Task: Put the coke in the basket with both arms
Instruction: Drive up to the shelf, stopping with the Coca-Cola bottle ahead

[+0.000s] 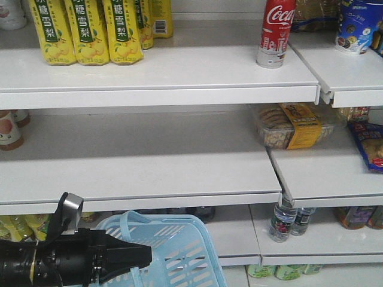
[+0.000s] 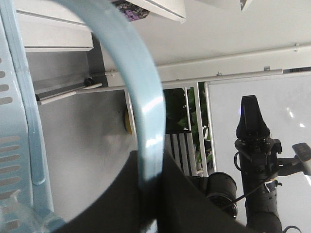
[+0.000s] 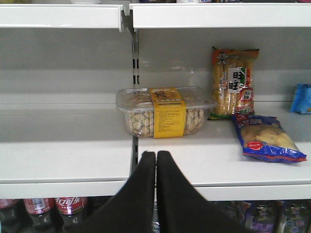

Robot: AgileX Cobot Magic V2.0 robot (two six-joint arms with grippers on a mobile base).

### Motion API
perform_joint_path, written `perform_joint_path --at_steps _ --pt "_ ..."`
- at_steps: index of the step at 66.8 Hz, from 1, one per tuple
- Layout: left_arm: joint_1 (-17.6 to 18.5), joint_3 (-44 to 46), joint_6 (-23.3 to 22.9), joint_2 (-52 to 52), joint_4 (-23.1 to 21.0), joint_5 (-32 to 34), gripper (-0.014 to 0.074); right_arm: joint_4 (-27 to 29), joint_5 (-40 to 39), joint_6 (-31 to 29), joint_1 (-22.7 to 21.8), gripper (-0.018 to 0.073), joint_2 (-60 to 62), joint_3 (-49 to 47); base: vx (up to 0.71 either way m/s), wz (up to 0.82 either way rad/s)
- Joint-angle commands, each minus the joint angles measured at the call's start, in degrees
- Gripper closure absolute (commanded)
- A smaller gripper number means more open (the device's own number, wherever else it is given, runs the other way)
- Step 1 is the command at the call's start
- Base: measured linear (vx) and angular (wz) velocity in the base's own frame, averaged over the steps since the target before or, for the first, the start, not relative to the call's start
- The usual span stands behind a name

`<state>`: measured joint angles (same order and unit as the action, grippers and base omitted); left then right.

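While the coke [image 1: 275, 33] stands unpicked, step: basket held, can yet to be fetched.
Left pincer [image 1: 143, 257]: clamped on a handle of the basket [image 1: 179, 251], low in front.
Basket contents: nothing shows inside.
Right pincer [image 3: 155, 158]: closed, empty, facing the middle shelf [image 3: 63, 155].
Clear box [image 3: 165, 111]: pale biscuits, yellow band.
Coke: upright on the top shelf [image 1: 179, 78], well above.
Next move, likely: right pincer rises, opens, closes round the can.
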<state>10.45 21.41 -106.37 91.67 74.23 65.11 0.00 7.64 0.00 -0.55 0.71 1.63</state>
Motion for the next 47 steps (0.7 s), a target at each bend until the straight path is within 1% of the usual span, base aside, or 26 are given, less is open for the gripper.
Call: perform_joint_path --at_steps 1,20,47 --pt "0.2 0.8 0.0 -1.9 -2.8 13.8 0.0603 -0.4 -4.2 0.0 0.2 0.0568 0.8 0.8 0.03 0.16" --pt "0.2 0.8 0.0 -1.9 -2.8 13.8 0.0603 -0.4 -4.2 0.0 0.2 0.0568 0.8 0.8 0.02 0.13" --pt "0.2 0.8 0.0 -1.9 -2.8 13.8 0.0603 -0.4 -4.2 0.0 0.2 0.0568 0.8 0.8 0.01 0.03"
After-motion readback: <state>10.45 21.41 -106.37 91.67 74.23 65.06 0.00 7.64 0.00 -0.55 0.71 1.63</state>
